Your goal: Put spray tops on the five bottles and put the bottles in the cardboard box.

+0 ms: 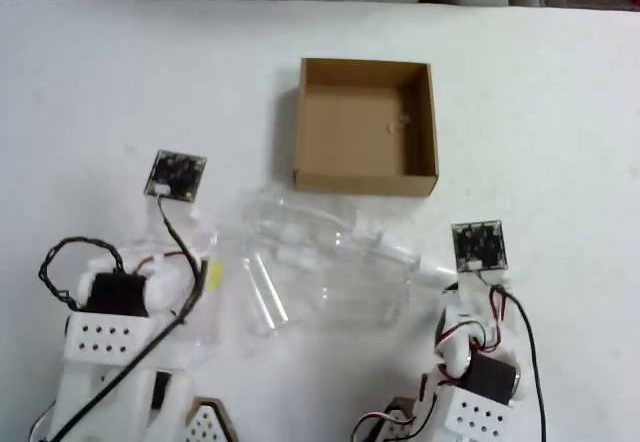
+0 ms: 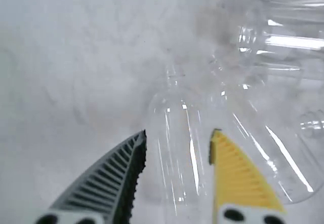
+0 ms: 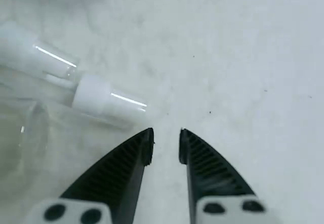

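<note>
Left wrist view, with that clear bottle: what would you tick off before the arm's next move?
1. Bottle lies between the fingers of the left gripper: ok.
2. Fingers actually press the bottle: cannot tell.
3. Bottle's neck capped: not ok, it looks bare.
4. Right gripper free: ok, open and holding nothing.
5. Spray top close by: ok, one lies on the table beside the right gripper.
6. Cardboard box open on top: ok.

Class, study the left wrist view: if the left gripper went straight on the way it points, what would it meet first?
Most likely the clear bottle lying between the left gripper's fingers, though depth is unclear.
</note>
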`<state>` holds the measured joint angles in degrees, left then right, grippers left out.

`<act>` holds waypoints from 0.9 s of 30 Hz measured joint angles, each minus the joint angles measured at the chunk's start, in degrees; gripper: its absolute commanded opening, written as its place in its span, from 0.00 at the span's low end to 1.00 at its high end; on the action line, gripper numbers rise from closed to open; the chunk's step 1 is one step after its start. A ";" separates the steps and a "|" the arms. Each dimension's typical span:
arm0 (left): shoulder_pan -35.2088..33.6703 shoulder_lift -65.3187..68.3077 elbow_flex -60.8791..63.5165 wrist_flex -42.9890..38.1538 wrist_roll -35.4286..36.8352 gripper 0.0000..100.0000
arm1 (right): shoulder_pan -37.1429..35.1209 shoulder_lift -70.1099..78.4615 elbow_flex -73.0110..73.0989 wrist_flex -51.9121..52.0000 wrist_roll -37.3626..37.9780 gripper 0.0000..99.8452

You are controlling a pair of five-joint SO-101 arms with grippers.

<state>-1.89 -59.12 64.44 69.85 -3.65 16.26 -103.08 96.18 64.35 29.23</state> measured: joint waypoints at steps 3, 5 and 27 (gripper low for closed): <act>0.00 0.00 2.37 -1.58 0.00 0.26 | 0.00 0.00 0.18 0.09 0.79 0.13; 0.00 0.00 3.16 -2.73 0.00 0.26 | 0.00 0.00 0.18 0.09 0.79 0.11; -2.20 36.57 -5.89 -10.81 0.18 0.26 | 0.00 0.00 0.18 0.18 0.97 0.05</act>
<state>-4.09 -22.55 58.55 59.03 -3.47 16.26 -103.08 96.35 64.53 30.20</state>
